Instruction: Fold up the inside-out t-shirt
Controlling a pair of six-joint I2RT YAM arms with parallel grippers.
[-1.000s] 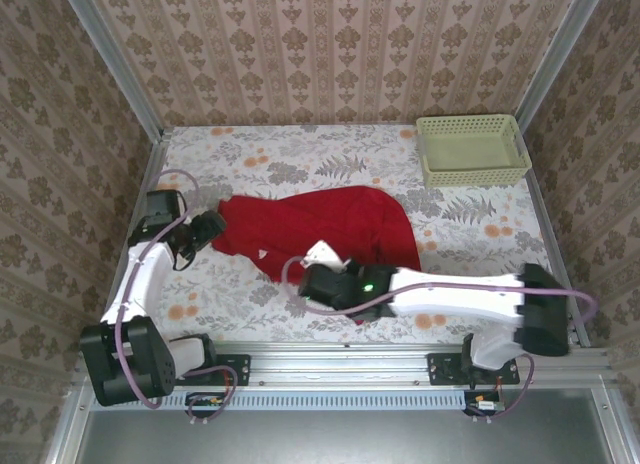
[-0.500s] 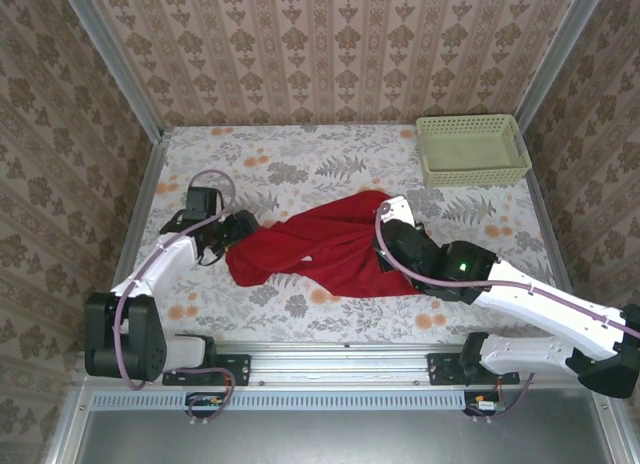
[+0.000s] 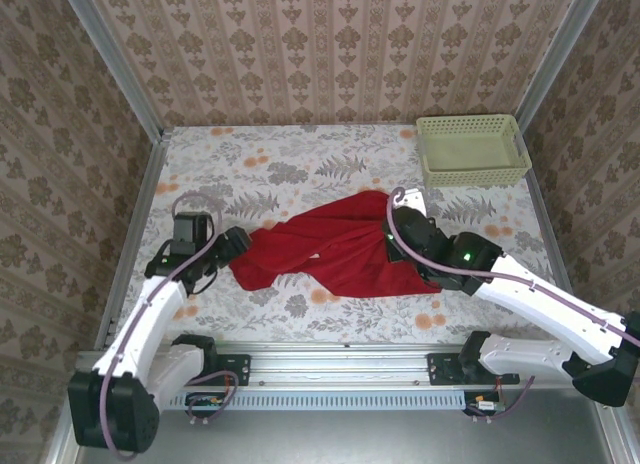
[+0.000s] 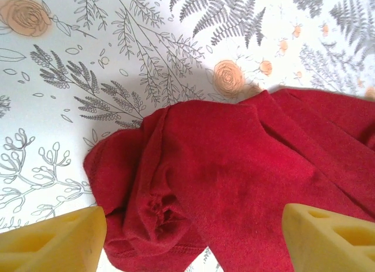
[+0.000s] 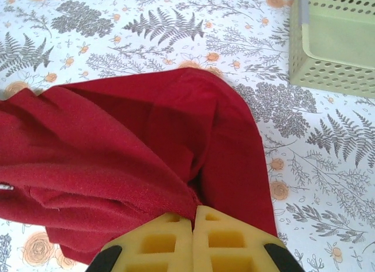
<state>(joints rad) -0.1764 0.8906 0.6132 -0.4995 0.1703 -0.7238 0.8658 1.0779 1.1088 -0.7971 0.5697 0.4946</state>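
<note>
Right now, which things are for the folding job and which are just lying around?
For the job: plain red cloth t-shirt, bunched up; right fingers, shut on its cloth; left fingers, open over its other end.
Just lying about: pale green plastic basket with holes, in the far right corner.

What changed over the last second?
Right end effector, shut on the plain red cloth t-shirt, swung from near centre out to the right and farther back, dragging the cloth into a narrower bunch. Left end effector, open, shifted slightly right at the shirt's left end. Pale green perforated basket stayed put.
</note>
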